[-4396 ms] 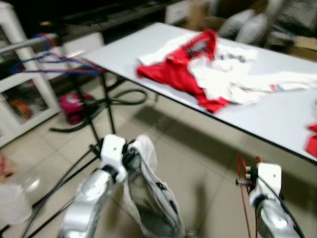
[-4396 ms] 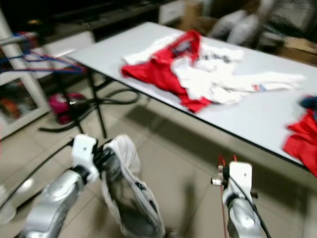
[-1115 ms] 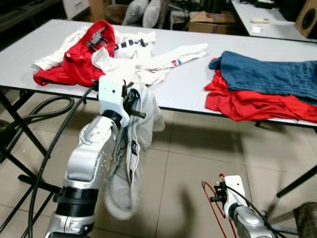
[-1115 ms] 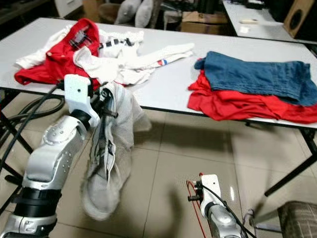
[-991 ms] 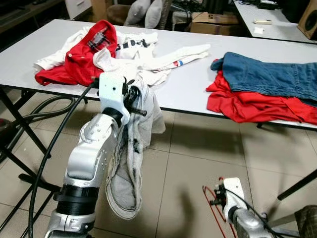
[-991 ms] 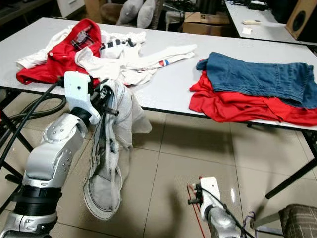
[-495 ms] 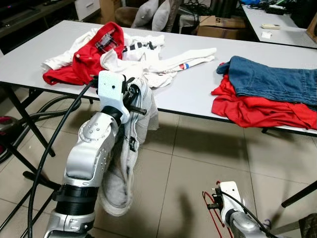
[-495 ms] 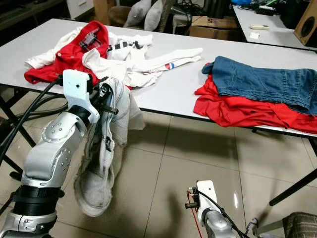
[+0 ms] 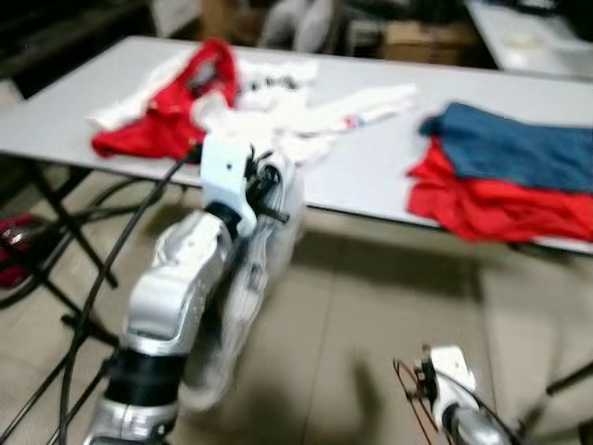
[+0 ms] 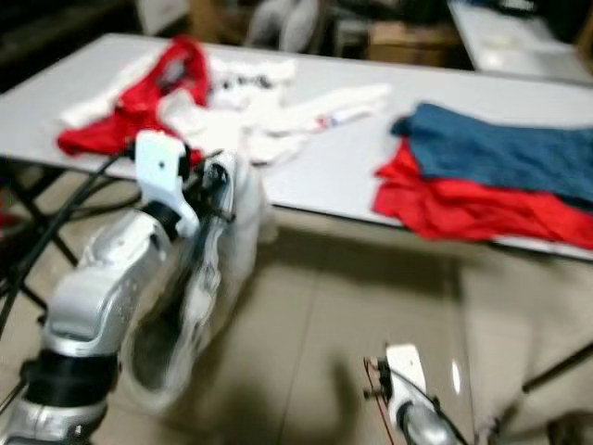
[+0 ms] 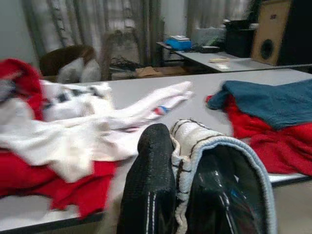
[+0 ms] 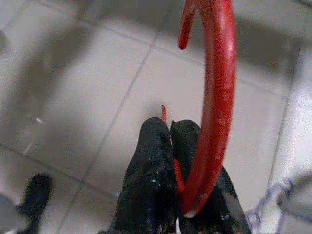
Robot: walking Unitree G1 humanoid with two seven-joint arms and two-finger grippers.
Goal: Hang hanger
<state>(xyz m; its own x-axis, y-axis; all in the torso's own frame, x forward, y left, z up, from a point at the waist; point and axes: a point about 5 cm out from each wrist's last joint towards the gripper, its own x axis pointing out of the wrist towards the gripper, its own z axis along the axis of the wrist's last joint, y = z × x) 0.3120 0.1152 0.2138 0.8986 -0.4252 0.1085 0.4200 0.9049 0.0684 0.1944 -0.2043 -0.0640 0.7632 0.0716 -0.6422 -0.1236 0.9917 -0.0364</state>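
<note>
two clothes heaps [image 9: 218, 97] [image 9: 505, 171] lie left and right on the table [image 9: 371, 167].

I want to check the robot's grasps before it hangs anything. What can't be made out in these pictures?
- Grey garment: what kind it is; eye views are motion-blurred.
- Left gripper: one fingertip, inside the cloth in the left wrist view.
- Red hanger: its body, cut off by the edge of the right wrist view.
- Right gripper: tiny and blurred at the bottom of the eye views.

Long white table [image 9: 371, 176] spanning the upper field. At 11 o'clock — a heap of red and white garments [image 9: 232, 97]; at 2 o'clock — folded blue denim [image 9: 519, 148] atop crumpled red cloth [image 9: 491, 204]. Beige tiled floor [image 9: 361, 324] below.
</note>
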